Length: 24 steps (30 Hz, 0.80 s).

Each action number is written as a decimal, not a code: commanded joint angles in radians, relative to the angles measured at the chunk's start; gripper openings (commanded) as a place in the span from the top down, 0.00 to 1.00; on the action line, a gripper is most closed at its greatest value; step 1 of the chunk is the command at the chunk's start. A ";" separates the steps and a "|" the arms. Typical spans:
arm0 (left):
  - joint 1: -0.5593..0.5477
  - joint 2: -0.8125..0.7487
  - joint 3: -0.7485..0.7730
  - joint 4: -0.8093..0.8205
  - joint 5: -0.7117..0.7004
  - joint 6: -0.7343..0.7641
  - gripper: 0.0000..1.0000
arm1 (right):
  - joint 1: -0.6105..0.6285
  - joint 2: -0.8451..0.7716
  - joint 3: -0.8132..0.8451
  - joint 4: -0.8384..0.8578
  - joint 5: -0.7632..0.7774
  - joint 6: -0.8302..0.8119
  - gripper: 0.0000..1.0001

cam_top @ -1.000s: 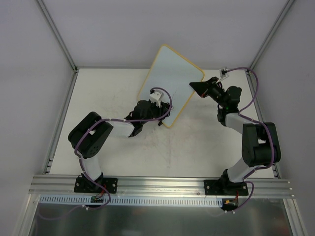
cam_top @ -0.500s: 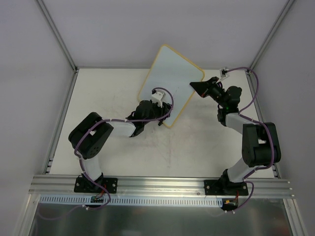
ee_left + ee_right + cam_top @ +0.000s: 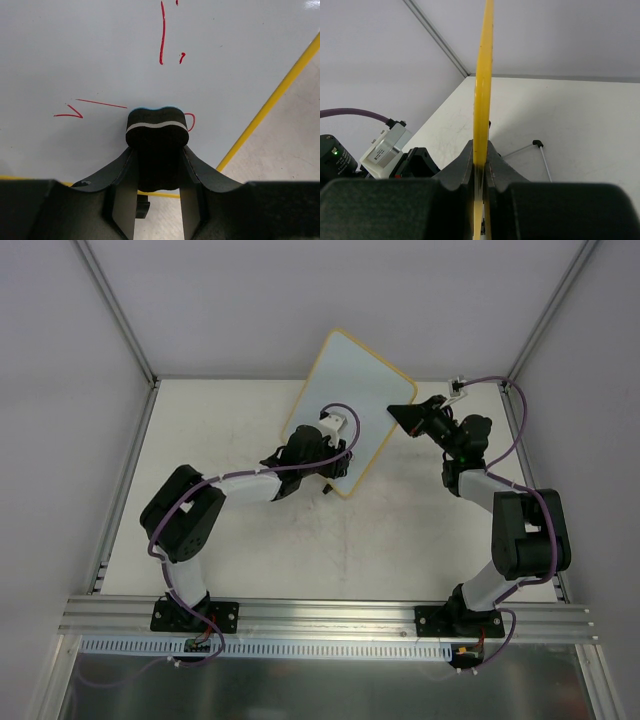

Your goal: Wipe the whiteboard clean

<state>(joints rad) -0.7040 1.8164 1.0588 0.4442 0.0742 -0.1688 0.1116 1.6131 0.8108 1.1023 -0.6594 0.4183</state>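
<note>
On the left side, the left gripper (image 3: 336, 452) reaches to the lower part of the whiteboard (image 3: 350, 380). Its jaws are a moderate way apart and are clamped on a black eraser (image 3: 157, 131) with a white stripe, one jaw on each side of it. The front of the eraser touches the white face of the board, among red pen marks (image 3: 162, 35): short strokes at its left, a small loop just at its right, a long vertical line above. The whiteboard stands tilted at the far middle of the surface (image 3: 220, 430), with a thin yellow frame around it and a small black foot (image 3: 143, 207) at its lower edge. At the right, the right gripper (image 3: 480, 152) holds the board's right edge. Its jaws are almost together, pinching the yellow frame from both sides.
</note>
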 commanded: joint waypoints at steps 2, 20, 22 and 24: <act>0.012 0.058 0.131 0.105 0.090 -0.040 1.00 | 0.077 -0.025 0.010 0.027 -0.240 -0.049 1.00; 0.086 0.118 0.518 -0.077 0.108 -0.003 1.00 | 0.079 -0.018 0.011 0.027 -0.240 -0.049 1.00; 0.087 0.144 0.582 -0.110 0.108 0.014 1.00 | 0.080 -0.015 0.011 0.027 -0.240 -0.049 1.00; 0.087 0.165 0.631 -0.136 0.111 0.037 1.00 | 0.083 -0.016 0.011 0.027 -0.240 -0.050 1.00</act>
<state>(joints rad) -0.6228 1.9465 1.5501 0.1131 0.2066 -0.1799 0.1120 1.6131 0.8150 1.0946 -0.6373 0.4042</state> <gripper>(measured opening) 0.316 0.086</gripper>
